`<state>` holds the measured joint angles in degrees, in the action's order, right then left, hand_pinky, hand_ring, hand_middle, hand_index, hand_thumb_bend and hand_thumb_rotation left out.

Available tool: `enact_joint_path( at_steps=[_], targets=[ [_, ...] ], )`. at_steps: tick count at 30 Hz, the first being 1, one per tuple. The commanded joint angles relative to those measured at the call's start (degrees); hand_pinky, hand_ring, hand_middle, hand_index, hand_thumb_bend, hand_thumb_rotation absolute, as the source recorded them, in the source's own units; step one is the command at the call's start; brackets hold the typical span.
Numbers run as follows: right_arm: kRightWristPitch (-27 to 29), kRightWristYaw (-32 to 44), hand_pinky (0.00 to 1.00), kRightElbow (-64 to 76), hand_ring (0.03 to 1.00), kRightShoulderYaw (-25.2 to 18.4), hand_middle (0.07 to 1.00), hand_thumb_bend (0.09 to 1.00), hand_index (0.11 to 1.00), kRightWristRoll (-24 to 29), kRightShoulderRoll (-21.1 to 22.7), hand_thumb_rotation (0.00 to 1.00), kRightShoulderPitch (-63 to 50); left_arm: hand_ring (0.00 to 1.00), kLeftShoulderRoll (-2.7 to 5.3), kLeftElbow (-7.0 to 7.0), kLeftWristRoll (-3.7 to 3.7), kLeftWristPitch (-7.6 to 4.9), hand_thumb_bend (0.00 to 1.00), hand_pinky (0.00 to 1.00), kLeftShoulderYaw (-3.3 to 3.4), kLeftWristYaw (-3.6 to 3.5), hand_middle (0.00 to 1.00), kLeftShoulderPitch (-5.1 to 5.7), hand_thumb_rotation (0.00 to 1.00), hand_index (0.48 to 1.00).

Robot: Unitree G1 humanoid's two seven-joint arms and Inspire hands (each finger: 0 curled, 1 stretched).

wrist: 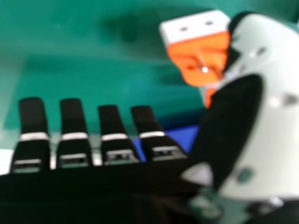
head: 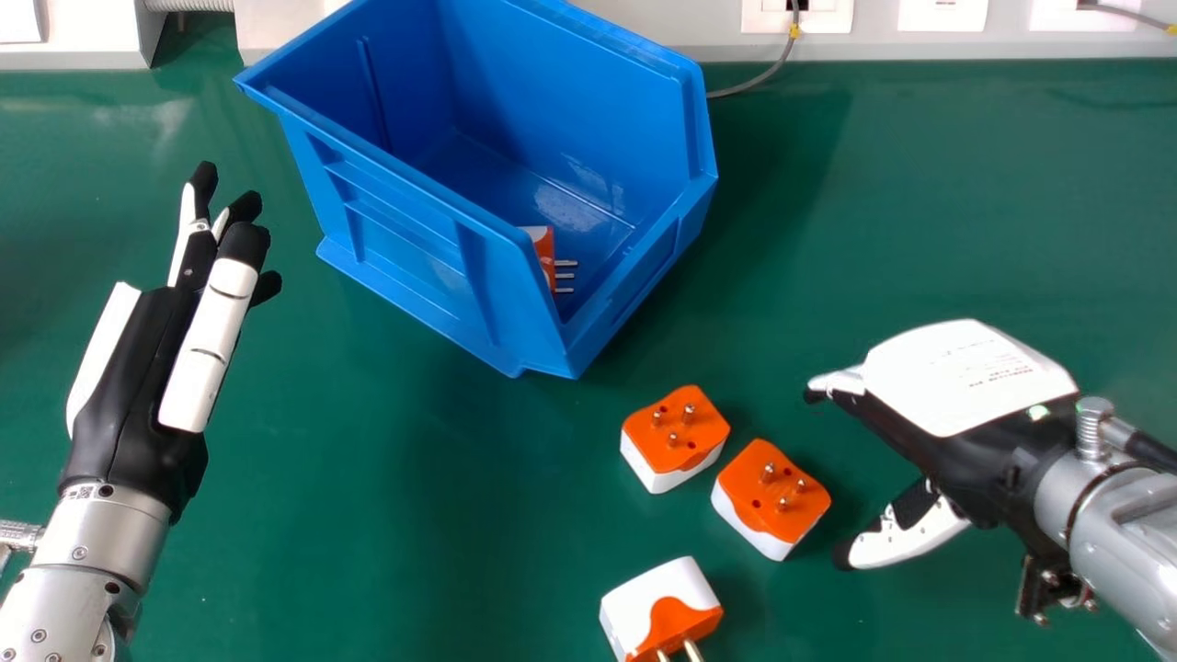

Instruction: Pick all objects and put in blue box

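Fingers [head: 835,382] of your right hand [head: 965,377] are straight, with the thumb [head: 910,538] held apart, and they pinch nothing. You have this hand to the right of the blue box [head: 414,253] and on your side of it. Inside the box, near its open end, you see one adapter [head: 545,246]. On the table [head: 414,552] there are three more: the corner adapter [head: 676,430] is near the close corner of the box, the middle adapter [head: 777,492] is a little farther from the box, and the white-topped adapter [head: 655,602] is the farthest from it. Your left hand [head: 138,386] is left of the box.

For your next grasp, I think the middle adapter is the natural choice. It lies just left of the gap between thumb and fingers, and the gap faces it. Its prongs point up, its body is turned diagonally; your right hand is the nearer one.
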<state>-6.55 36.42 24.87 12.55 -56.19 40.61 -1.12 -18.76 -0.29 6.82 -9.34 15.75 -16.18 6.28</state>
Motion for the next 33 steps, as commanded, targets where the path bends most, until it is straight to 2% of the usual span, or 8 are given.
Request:
enact_joint_path(
  at_steps=[1, 7, 12, 17, 23, 33],
  targets=[
    [0.5, -1.6, 0.74, 2.1, 0.823, -1.9, 0.877, 0.515, 0.866, 0.3, -0.4, 0.41, 0.3, 0.97, -0.67, -0.01, 0.34, -0.93, 0.61, 0.92, 0.34, 0.06, 0.99, -1.08, 1.00, 0.995],
    [0.3, -1.2, 0.75, 4.0, 0.836, -2.0, 0.887, 0.530, 0.868, 0.0, -1.6, 0.37, -0.1, 0.97, -0.57, 0.49, 0.06, -1.26, 0.62, 0.92, 0.14, 0.20, 0.99, -1.47, 1.00, 0.993],
    [1.0, -0.4, 0.76, 5.4, 0.849, -1.9, 0.895, 0.534, 0.875, 0.1, -1.8, 0.36, -1.2, 0.97, -0.44, 0.16, -0.25, -1.27, 0.62, 0.91, -0.04, 0.48, 0.99, -1.42, 1.00, 0.992],
    [4.7, -0.4, 0.76, 4.9, 0.852, -1.6, 0.897, 0.538, 0.878, -0.2, -0.1, 0.37, -1.2, 0.97, -0.25, -0.40, -0.40, -1.22, 0.63, 0.91, -0.31, 0.81, 0.99, -1.21, 1.00, 0.991],
    [9.1, 0.1, 0.73, 4.6, 0.831, -1.2, 0.882, 0.558, 0.871, -0.8, 1.4, 0.43, -0.8, 0.97, -0.14, -1.60, -0.81, -0.72, 0.63, 0.91, -0.83, 1.63, 0.99, -0.83, 1.00, 0.989],
    [9.2, 2.9, 0.71, 6.0, 0.811, -1.1, 0.863, 0.562, 0.844, -1.4, -0.1, 0.45, -1.1, 0.96, -0.03, -2.64, -1.01, 0.35, 0.63, 0.92, -1.59, 2.70, 0.99, -0.77, 1.00, 0.990]
  ],
)
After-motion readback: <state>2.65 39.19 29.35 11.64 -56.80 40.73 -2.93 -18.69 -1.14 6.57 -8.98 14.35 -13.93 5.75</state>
